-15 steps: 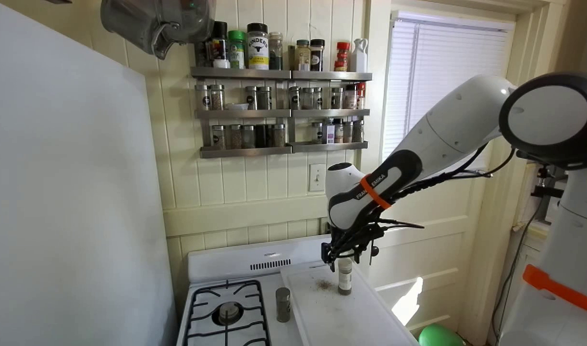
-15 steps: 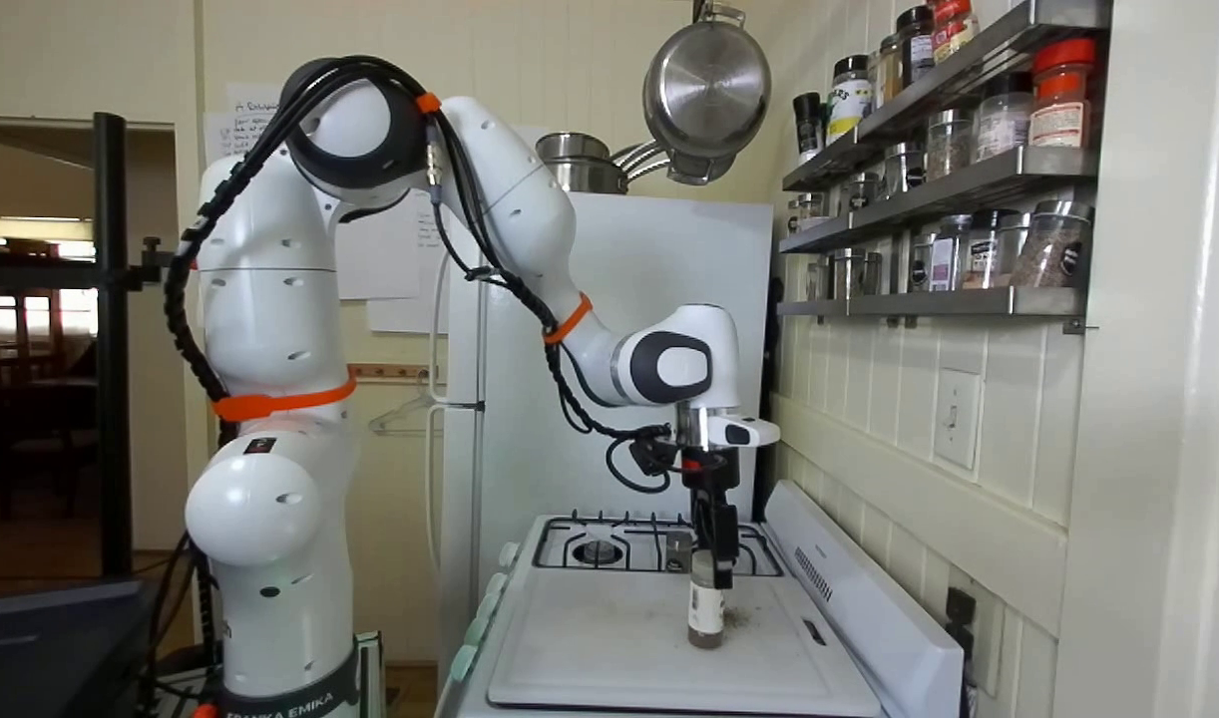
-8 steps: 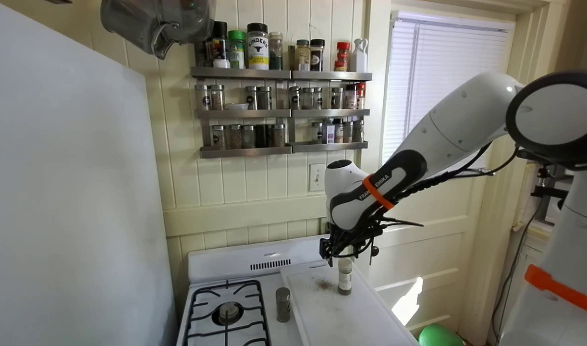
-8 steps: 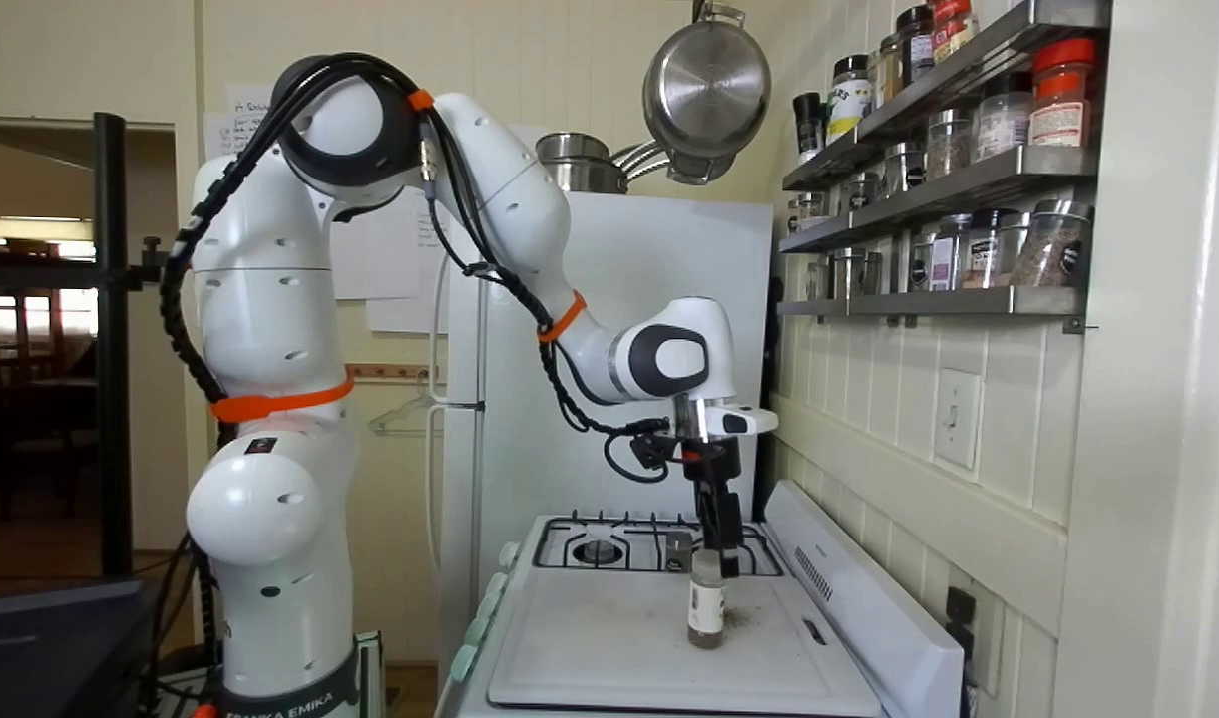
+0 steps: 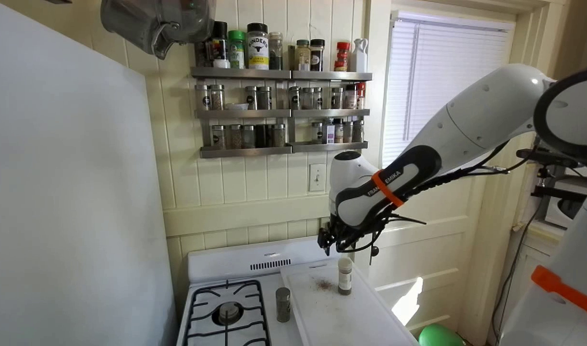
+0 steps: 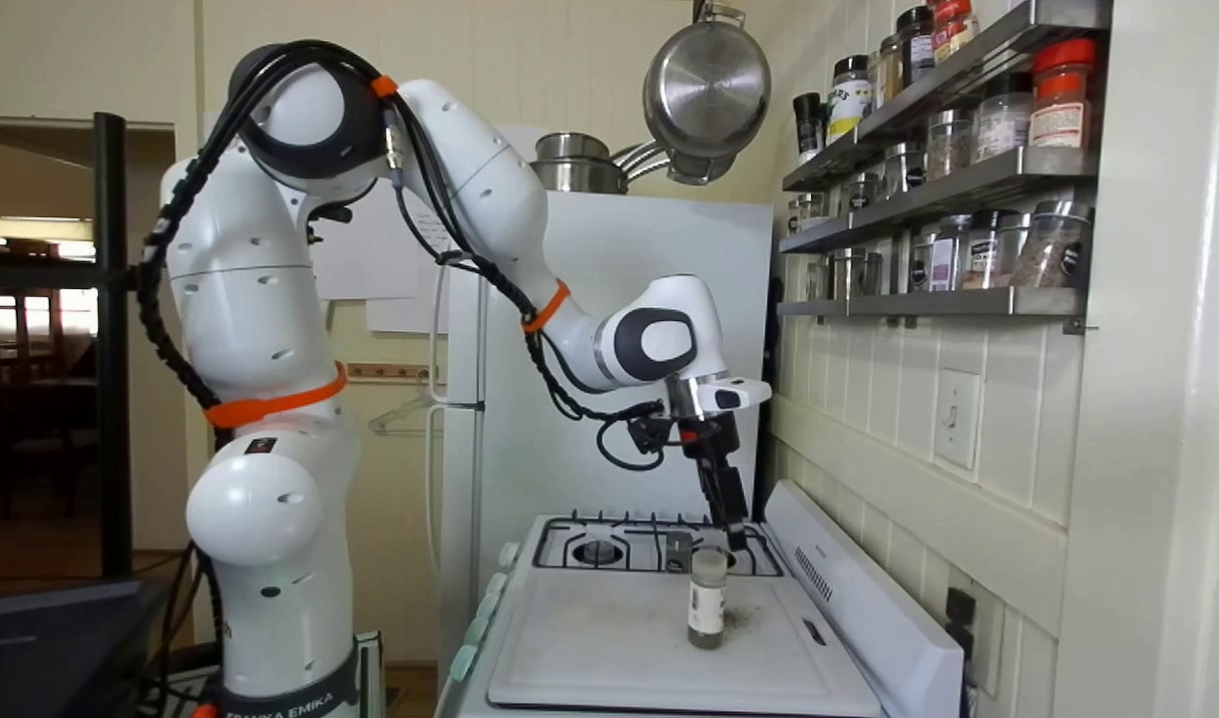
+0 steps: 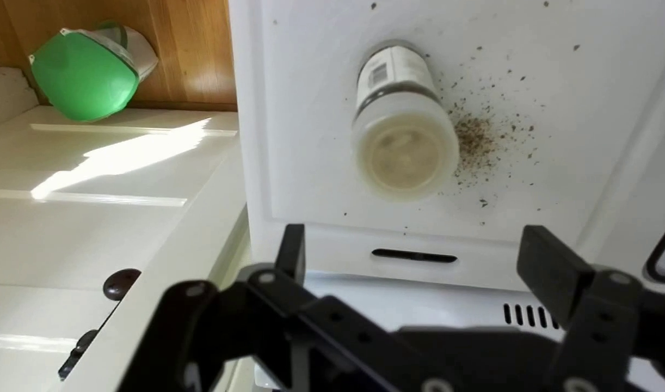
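A spice jar with a pale lid and white label (image 5: pixel 345 277) stands upright on the white stove cover (image 5: pixel 341 322); it also shows in an exterior view (image 6: pixel 707 603) and in the wrist view (image 7: pixel 400 122). My gripper (image 7: pixel 413 237) is open and empty, its fingers wide apart. In an exterior view the gripper (image 6: pixel 735 540) is tilted, just above the jar's lid and toward the back panel, apart from it. Brown-green flakes (image 7: pixel 476 139) lie spilled beside the jar. A second dark jar (image 5: pixel 283 305) stands between the cover and the burner grate.
A black burner grate (image 5: pixel 228 315) lies beside the cover. The stove's back panel (image 6: pixel 859 588) rises close to the gripper. Spice shelves (image 5: pixel 245 114) hang on the wall above. A white fridge (image 6: pixel 609 399) stands beyond the stove. A pan (image 6: pixel 707 100) hangs overhead.
My gripper has risen from beside the jar's top and tilted, its fingertips swinging toward the back panel. The upper arm has drawn back. The jar has stayed standing in place.
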You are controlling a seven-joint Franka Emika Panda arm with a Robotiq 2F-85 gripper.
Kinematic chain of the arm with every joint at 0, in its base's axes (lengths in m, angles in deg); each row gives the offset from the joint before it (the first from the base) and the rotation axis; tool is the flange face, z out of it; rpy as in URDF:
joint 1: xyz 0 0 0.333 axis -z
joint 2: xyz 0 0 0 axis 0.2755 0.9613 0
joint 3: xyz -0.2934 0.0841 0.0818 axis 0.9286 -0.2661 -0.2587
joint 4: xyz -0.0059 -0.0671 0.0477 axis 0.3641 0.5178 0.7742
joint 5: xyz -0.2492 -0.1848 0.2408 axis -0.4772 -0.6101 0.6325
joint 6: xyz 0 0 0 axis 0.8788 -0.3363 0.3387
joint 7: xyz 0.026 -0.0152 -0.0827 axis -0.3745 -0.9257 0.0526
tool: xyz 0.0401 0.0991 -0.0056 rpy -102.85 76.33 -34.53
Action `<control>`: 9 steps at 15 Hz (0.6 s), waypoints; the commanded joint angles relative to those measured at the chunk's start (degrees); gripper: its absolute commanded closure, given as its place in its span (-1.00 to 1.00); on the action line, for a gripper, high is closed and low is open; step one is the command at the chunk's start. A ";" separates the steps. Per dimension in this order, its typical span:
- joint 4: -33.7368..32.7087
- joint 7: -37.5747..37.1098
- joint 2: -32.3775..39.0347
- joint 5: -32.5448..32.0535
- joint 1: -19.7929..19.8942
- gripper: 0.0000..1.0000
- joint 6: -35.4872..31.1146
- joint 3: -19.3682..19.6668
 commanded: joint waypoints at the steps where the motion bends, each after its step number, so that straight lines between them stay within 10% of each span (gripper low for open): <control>1: 3.28 -1.36 -4.26 -0.89 0.74 -1.00 -1.81 -0.61; 9: 2.02 0.41 -5.66 0.46 1.66 -1.00 0.00 -1.43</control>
